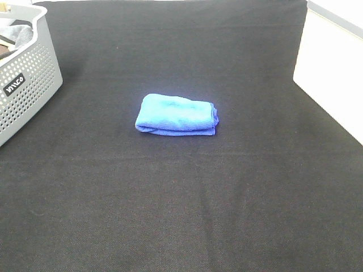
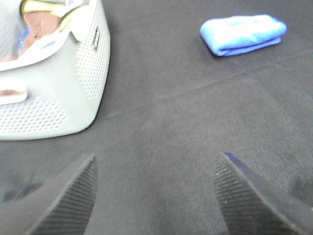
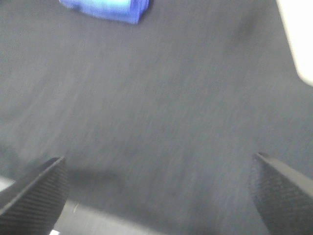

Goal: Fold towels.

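Observation:
A bright royal-blue towel (image 1: 177,115) lies folded into a small thick rectangle in the middle of the black cloth-covered table (image 1: 181,198). It also shows in the left wrist view (image 2: 243,34) and, blurred, at the edge of the right wrist view (image 3: 105,9). Neither arm shows in the exterior high view. My left gripper (image 2: 155,183) is open and empty, well up over bare black cloth, apart from the towel. My right gripper (image 3: 159,183) is open and empty over bare black cloth, also apart from the towel.
A perforated grey basket (image 1: 25,79) holding mixed-colour cloths stands at the back left; it shows close to my left gripper in the left wrist view (image 2: 54,93). A white surface (image 1: 332,73) borders the table on the right.

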Tool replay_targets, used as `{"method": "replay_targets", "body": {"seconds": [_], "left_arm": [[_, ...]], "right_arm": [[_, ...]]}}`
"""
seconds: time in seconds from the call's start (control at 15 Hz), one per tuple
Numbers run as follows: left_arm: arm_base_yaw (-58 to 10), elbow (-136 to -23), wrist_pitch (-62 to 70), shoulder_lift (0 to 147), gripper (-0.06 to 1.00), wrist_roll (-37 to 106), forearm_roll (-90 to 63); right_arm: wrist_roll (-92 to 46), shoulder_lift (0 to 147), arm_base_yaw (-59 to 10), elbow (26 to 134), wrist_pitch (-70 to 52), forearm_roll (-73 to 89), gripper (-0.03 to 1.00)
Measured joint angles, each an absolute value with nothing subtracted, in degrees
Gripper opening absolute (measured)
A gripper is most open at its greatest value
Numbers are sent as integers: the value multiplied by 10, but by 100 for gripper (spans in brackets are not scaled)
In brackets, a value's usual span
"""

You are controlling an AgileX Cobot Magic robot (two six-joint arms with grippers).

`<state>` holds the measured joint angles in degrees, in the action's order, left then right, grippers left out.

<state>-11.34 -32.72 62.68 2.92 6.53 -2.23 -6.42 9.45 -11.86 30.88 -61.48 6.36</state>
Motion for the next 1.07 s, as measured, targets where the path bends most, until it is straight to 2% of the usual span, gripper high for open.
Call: {"method": "replay_targets", "body": {"seconds": [0.2, 1.07], "left_arm": [[-113, -292, 610, 29, 65, 96, -47], [-113, -292, 605, 29, 65, 117, -77]], "right_arm": [[-65, 91, -119, 293, -612, 64, 94], [-64, 91, -119, 291, -612, 62, 94]]}}
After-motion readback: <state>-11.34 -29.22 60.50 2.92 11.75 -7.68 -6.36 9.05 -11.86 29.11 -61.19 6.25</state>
